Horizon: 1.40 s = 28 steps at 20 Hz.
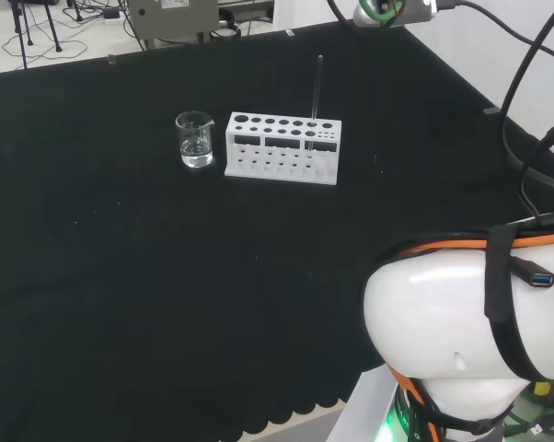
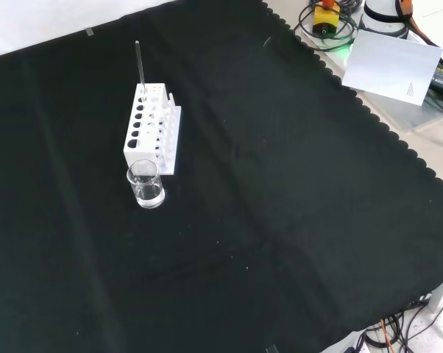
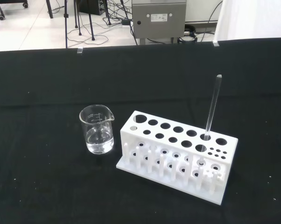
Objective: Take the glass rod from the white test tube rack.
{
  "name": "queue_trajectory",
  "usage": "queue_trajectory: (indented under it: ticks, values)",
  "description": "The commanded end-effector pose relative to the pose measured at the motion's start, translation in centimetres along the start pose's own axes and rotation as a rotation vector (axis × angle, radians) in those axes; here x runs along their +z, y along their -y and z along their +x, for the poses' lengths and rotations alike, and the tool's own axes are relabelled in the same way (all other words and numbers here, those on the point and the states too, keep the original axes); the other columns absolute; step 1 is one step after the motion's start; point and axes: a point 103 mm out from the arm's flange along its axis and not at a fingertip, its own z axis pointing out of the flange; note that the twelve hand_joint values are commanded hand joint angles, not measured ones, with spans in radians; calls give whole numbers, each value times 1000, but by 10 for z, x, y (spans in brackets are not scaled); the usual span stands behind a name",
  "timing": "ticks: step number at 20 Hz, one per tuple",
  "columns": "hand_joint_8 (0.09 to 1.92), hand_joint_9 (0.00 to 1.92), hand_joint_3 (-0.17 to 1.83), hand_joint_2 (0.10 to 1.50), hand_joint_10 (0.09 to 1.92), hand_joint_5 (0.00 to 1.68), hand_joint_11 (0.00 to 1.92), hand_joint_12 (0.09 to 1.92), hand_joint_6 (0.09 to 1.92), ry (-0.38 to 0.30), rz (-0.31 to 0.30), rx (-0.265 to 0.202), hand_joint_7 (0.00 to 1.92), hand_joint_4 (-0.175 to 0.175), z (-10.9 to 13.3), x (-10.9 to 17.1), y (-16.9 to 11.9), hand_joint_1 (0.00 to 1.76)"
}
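A white test tube rack (image 1: 282,148) (image 2: 151,130) (image 3: 178,154) stands on the black cloth. A clear glass rod (image 1: 317,92) (image 2: 139,68) (image 3: 212,108) stands upright in a hole near the rack's right end in the head view, which is its far end in the front view. Most of the rod rises above the rack. Nothing touches the rod or the rack.
A small glass beaker (image 1: 195,140) (image 2: 146,184) (image 3: 97,129) with a little clear liquid stands just left of the rack in the head view. The arm's white links (image 1: 470,322) rise at the head view's lower right. Cables and a paper sheet (image 2: 391,66) lie off the cloth's scalloped edge.
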Motion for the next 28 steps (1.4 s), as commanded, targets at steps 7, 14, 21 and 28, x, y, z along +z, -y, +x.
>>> queue_trajectory:
  ticks: [7,14,21,28]
  values:
    - [242,0,487,906,519,0,0,1040,87,11,-3,3,0,-108,4,6,-4,582]
    - [469,58,437,932,877,0,0,1373,87,28,-12,-15,0,-110,18,13,-26,574]
    - [776,179,451,927,970,31,73,1480,87,23,-7,-27,0,-120,11,19,-60,574]
    - [878,241,462,923,980,64,89,1481,87,20,-5,8,10,-129,-16,20,-91,573]
